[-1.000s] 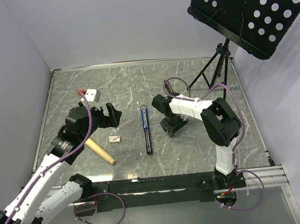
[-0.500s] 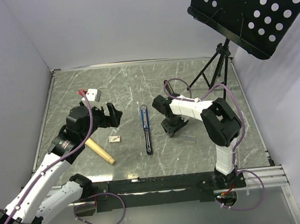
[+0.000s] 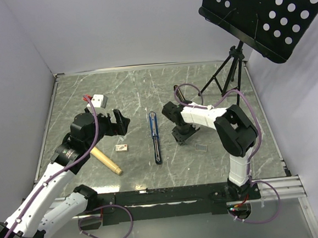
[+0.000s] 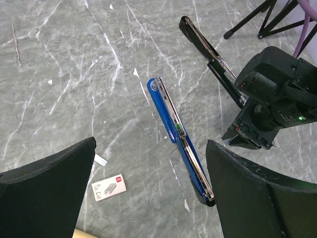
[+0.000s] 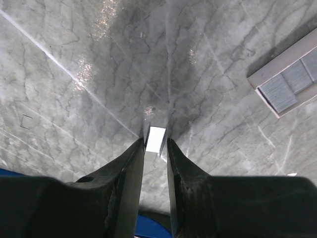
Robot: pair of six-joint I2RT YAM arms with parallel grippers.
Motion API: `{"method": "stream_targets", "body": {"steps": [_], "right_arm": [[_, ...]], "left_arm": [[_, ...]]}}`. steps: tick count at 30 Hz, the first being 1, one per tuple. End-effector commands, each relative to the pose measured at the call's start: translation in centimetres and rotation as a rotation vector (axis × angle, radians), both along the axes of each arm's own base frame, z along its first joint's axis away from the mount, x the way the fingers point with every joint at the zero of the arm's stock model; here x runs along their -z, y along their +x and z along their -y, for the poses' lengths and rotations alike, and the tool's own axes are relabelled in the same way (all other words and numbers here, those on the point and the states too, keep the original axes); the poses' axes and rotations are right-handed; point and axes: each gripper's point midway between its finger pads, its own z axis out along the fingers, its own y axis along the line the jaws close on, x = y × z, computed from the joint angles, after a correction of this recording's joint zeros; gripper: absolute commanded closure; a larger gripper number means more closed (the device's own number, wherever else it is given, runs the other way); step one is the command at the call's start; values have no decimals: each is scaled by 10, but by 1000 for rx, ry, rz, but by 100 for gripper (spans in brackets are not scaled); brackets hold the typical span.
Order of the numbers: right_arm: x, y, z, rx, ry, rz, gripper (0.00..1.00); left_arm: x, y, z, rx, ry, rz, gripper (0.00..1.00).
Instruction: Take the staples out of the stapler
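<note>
Beside the stapler (image 3: 155,137), which lies opened flat mid-table, the right gripper (image 5: 156,145) has narrowed to pinch a small silvery staple strip (image 5: 156,139). The left gripper (image 3: 119,124) hovers wide open. With so shallow a fingertip pinch, the strip may slip or break apart when lifted.

The grey marbled table (image 3: 134,88) carries a blue stapler (image 3: 155,137) lying flat near its middle. A small white box (image 3: 122,148) lies at 9 o'clock, a wooden stick (image 3: 107,161) at 8, a white block (image 3: 97,100) (red at one end) at 10, a stand's legs (image 3: 221,75) at 2, a small open box of staple strips at 4.
</note>
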Motion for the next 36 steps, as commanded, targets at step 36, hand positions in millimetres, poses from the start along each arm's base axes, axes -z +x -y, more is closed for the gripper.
{"method": "stream_targets", "body": {"steps": [36], "right_arm": [[-46,-18,62,-650,-93,140,81]], "left_arm": [[-3,1,6,18,-14,12,3]]}}
